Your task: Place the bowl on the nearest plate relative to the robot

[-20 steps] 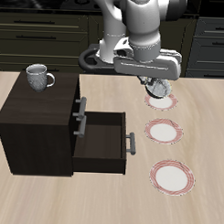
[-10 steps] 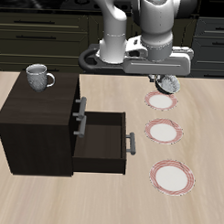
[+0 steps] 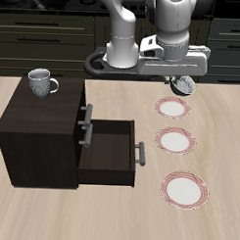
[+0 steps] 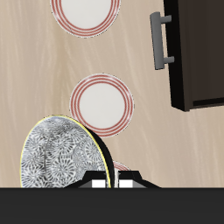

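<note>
So the gripper [image 3: 181, 81] is up in the air over the far end of the plate row, fingers pinched on the rim of the bowl [image 3: 181, 86], which hangs tilted under it, clear of the table [image 3: 50, 213]. From the wrist cam you get a good look at the bowl [image 4: 66, 157]: dark speckled flower-ish pattern inside, pale rim, tipped on its side right up against the fingers.

Three matching plates sit in a line running from the back of the table toward the front edge. The plate [image 3: 172, 109] nearest the robot is the far one, and the bowl hangs just above and a bit behind it, not touching. Then there's the middle plate [image 3: 175, 142] and the front plate [image 3: 184, 189].

Across the table is a dark cabinet [image 3: 38, 129] with its bottom drawer [image 3: 111, 154] pulled open, and a grey mug [image 3: 39, 83] on top of it.

No brands, labels or text readable anywhere, just patterns on the crockery.
</note>
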### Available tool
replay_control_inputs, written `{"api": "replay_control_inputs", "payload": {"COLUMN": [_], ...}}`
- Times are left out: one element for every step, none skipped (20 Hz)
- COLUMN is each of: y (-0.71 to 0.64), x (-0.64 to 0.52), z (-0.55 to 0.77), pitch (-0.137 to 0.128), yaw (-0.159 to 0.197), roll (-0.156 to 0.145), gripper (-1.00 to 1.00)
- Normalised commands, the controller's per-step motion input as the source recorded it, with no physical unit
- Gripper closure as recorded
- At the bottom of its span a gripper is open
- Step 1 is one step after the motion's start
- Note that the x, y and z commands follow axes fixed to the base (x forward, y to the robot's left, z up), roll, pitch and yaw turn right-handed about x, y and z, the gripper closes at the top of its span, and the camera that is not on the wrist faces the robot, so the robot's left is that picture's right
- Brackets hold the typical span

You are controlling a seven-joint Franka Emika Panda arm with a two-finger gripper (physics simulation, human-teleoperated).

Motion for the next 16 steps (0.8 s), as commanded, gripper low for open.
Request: {"api": "replay_control_inputs", "payload": {"y": [0.09, 0.27, 0.05, -0.07, -0.02, 0.07, 0.05, 0.13, 0.16, 0.04, 0.07, 0.11, 0.11, 0.13, 0.18, 0.13], "x": [-0.39, -0.58, -0.25, -0.29, -0.14, -0.29, -0.24, -0.28, -0.46, -0.29, -0.28, -0.18, -0.21, -0.36, -0.29, -0.30], "z": [-0.27, -0.37, -0.10, -0.13, -0.11, -0.19, -0.14, -0.17, -0.21, -0.19, -0.19, -0.22, -0.24, -0.20, -0.21, -0.20], "pitch": [0.038, 0.015, -0.038, 0.004, 0.002, 0.014, -0.006, 0.013, -0.019, -0.010, 0.021, 0.012, 0.040, 0.005, -0.016, 0.023], "yaw": [0.007, 0.076, 0.093, -0.055, 0.017, 0.071, 0.037, 0.017, 0.072, -0.002, -0.018, 0.031, 0.005, 0.027, 0.043, -0.016], "roll": [0.009, 0.106, -0.007, 0.007, -0.009, 0.023, -0.002, 0.063, 0.044, 0.011, 0.049, 0.063, 0.042, 0.022, 0.078, 0.051], "gripper": [1.00, 1.00, 1.00, 1.00, 1.00, 1.00, 1.00, 1.00, 1.00, 1.00, 1.00, 1.00, 1.00, 1.00, 1.00, 1.00]}}
